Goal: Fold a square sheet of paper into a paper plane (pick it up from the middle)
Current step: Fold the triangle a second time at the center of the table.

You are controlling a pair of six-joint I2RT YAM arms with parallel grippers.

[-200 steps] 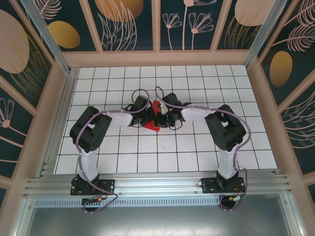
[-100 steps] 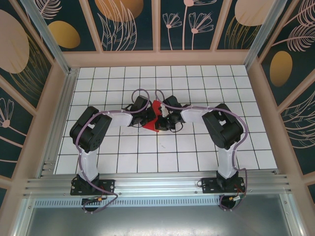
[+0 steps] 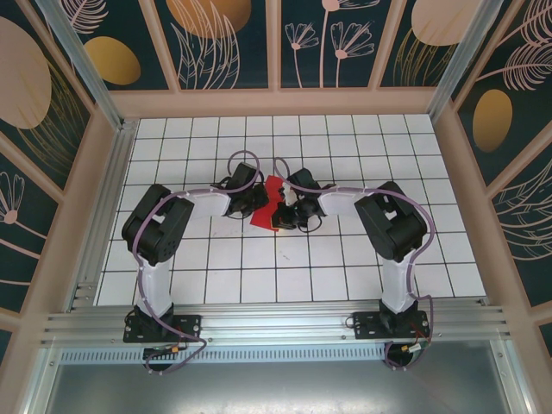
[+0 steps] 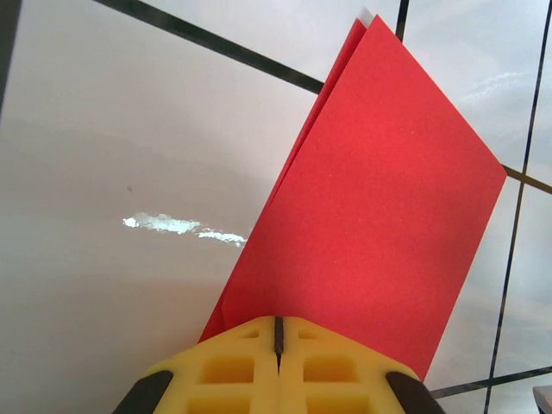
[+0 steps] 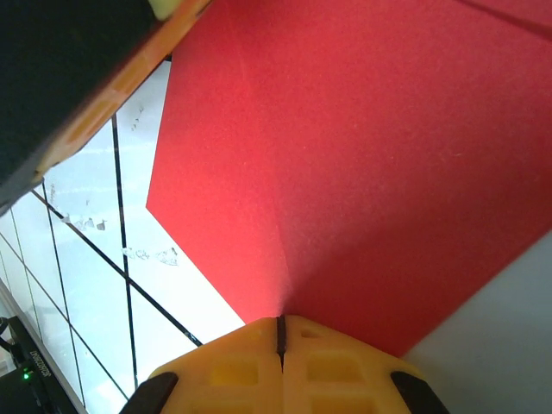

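The square sheet of paper (image 3: 262, 218) is bright red, folded and creased, and lying on the white grid table between both arms. In the left wrist view the paper (image 4: 379, 198) shows two layers fanning apart at its far corner. My left gripper (image 4: 278, 332) is shut on its near edge, the yellow fingers (image 4: 233, 362) pressed together. The right wrist view shows the paper (image 5: 362, 155) with a crease running down into my right gripper (image 5: 280, 332), which is shut on it. From above, the left gripper (image 3: 259, 203) and right gripper (image 3: 285, 207) meet at the sheet.
The table (image 3: 259, 267) is white tile with black grid lines, walled by a wooden frame (image 3: 276, 102) at the back and sides. An aluminium rail (image 3: 276, 323) carries both arm bases at the near edge. Part of the left arm (image 5: 86, 95) crosses the right wrist view's upper left.
The right gripper has moved down, closer to the table. The left wrist has barely moved. The red sheet between them now shows a little more.
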